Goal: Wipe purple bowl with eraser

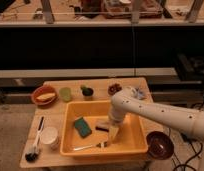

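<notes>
The purple bowl [160, 145] sits low at the right, just past the table's right front corner. The eraser [102, 125], a small dark block with a pale top, lies inside the yellow tub [136, 144] near its middle. My gripper [113, 134] hangs down into the tub from the white arm [160, 116], just right of and in front of the eraser. I cannot tell whether it touches the eraser.
A green sponge [82, 127] and a pale utensil [90, 146] lie in the tub. On the wooden table [51, 159] are a black-bristled brush [33, 147], a white cup [49, 135], an orange-red bowl [45, 95], a green cup [65, 93], a dark green item [87, 91] and a small dish [115, 89].
</notes>
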Controlling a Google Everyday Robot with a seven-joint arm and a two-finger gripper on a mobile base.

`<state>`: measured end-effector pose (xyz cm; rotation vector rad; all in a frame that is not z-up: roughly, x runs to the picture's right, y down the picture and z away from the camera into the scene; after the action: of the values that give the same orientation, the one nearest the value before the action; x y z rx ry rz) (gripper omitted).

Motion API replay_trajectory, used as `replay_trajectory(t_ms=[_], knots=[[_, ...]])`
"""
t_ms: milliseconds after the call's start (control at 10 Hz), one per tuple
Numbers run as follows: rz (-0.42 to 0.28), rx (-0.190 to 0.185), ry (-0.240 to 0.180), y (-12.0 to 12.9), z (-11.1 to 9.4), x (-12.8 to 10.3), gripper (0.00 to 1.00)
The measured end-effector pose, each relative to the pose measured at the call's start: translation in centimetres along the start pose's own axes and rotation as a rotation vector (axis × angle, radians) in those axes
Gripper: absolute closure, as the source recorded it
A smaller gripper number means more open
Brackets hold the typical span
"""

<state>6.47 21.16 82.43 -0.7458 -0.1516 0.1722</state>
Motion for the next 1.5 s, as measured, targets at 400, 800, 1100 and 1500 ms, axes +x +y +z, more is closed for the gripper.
replay_trajectory(t_ms=[400,800,1100,1500], knots=[[0.005,-0.023,-0.015,0.5,0.8,0.2,0.57],[-0.004,0.007,-0.001,0.2,-0.7,0.3,0.94],[-0.027,0.054,0.044,-0.9,-5.9,-0.2,1.0],[-0.023,0.043,0.018,-3.0,-14.8,2.1,1.0]])
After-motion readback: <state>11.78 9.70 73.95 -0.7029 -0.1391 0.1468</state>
